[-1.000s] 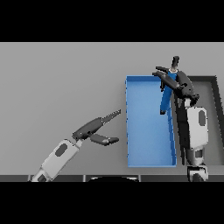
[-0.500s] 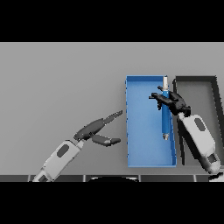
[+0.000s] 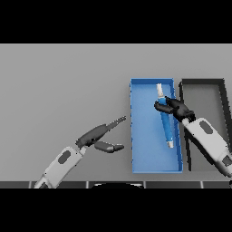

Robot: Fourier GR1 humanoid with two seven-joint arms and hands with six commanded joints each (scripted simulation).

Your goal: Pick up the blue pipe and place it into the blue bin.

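The blue pipe (image 3: 166, 129), with white ends, lies lengthwise inside the blue bin (image 3: 145, 158) on its right side, slightly slanted. My right hand (image 3: 177, 109) reaches over the bin's right wall. Its fingers and thumb are curled round the pipe's upper part. My left hand (image 3: 96, 134) hovers over the table to the left of the bin, open, with fingers stretched toward the bin and the thumb spread below them.
A dark grey bin (image 3: 204, 83) stands directly to the right of the blue one, and my right forearm crosses it. The grey table (image 3: 63, 81) stretches away to the left and behind.
The right hand has lowered the pipe from a slanting hold above the bin's far right corner to lying flat in the bin. The left hand has barely moved.
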